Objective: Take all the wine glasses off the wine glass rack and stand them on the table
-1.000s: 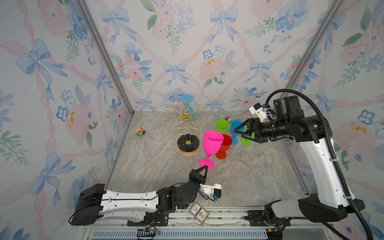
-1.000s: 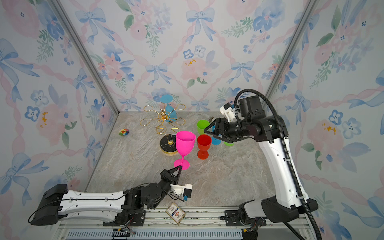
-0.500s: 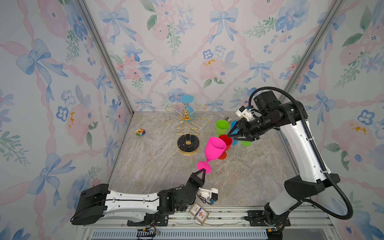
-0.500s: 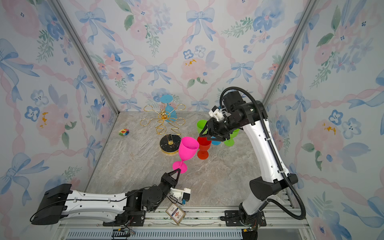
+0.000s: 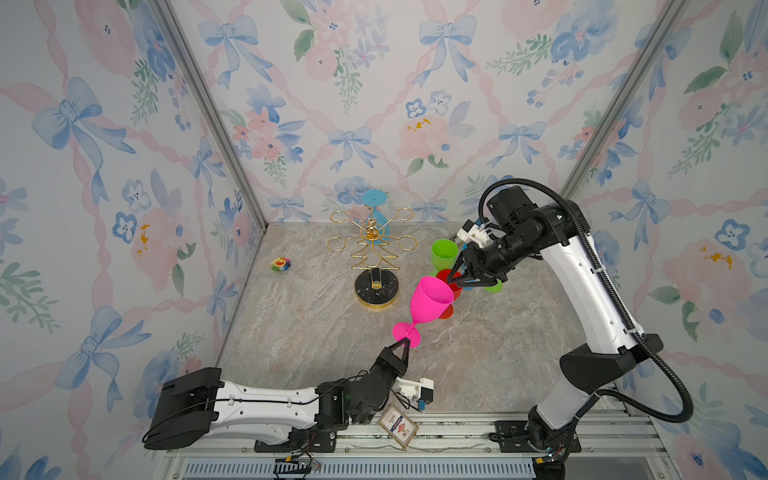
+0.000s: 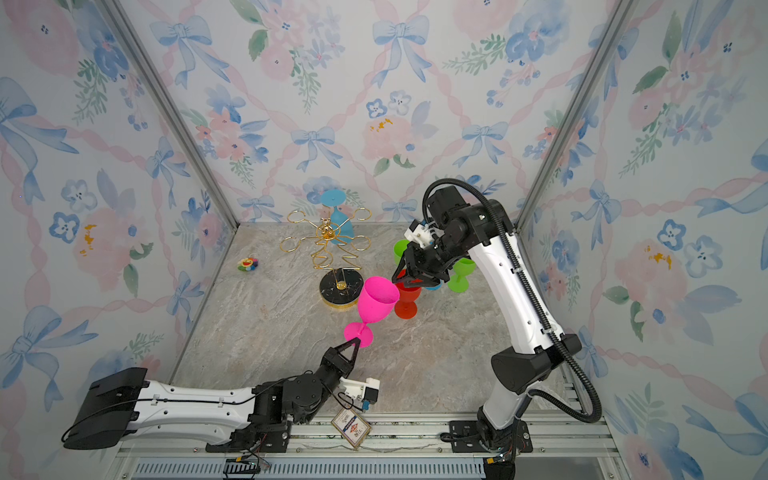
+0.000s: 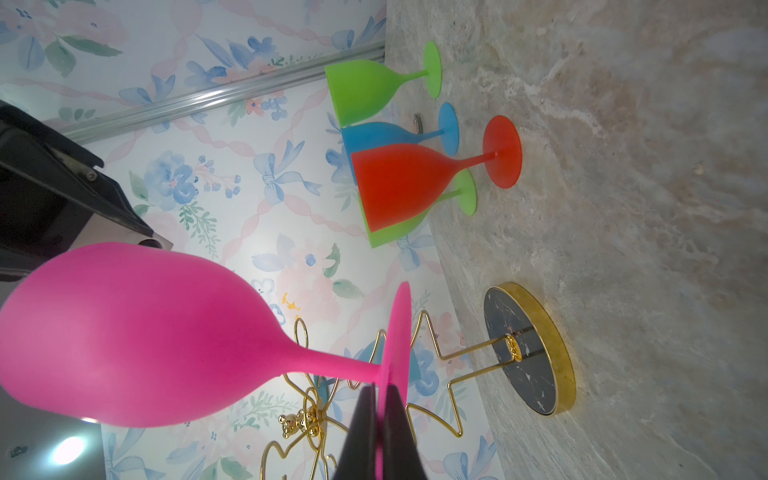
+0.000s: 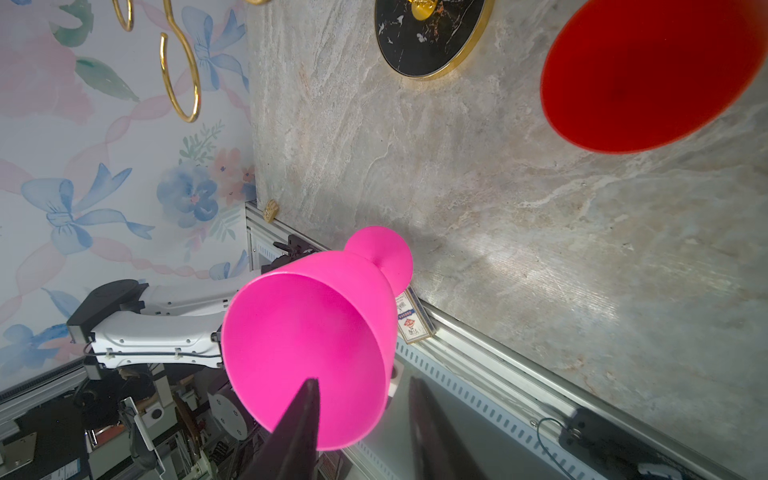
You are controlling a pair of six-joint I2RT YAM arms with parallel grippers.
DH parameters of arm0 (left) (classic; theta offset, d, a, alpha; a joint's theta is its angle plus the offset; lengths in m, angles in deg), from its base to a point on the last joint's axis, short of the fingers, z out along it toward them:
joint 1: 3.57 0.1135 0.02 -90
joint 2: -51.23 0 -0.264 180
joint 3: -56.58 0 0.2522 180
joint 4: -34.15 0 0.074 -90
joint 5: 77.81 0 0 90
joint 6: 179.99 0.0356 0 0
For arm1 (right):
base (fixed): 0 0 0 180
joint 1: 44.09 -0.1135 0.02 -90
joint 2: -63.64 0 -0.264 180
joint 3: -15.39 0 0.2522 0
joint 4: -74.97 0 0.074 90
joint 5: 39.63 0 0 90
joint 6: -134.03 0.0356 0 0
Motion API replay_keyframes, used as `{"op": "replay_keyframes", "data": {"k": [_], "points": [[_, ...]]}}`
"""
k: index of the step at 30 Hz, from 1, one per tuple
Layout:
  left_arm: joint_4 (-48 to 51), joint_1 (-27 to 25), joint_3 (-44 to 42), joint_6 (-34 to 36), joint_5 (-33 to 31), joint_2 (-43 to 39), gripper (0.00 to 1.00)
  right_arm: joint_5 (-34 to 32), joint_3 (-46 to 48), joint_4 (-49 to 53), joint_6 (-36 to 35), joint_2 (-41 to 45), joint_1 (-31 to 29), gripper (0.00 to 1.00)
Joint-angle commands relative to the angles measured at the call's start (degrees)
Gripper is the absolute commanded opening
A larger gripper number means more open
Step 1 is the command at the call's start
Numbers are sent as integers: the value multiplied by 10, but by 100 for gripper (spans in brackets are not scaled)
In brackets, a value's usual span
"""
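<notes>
The left hand (image 5: 404,343) is pinched shut on the foot of the pink wine glass (image 5: 430,301), holding it clear of the wine glass rack (image 5: 374,253) and above the surface (image 5: 299,332) – tilted, the bowl's mouth aimed at the right hand (image 5: 454,277). That lean reads as an offer for a handover. The right hand is partly open and straddles the rim: in the right wrist view one finger (image 8: 303,419) lies over the bowl's inside and its partner lies outside – no grip yet. A red glass (image 6: 409,297) and a green glass (image 5: 444,253) stand upright near that hand. A blue glass (image 5: 375,199) hangs inverted at the rack's far side.
</notes>
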Motion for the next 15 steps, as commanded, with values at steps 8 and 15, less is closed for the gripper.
{"op": "replay_keyframes", "data": {"k": [8, 15], "points": [[-59, -2, -12, 24, -11, 5, 0, -20, 33, 35, -8, -1, -16, 36], [-73, -2, -12, 27, -10, 13, 0, -17, 39, 19, -8, 1, -19, 31]]}}
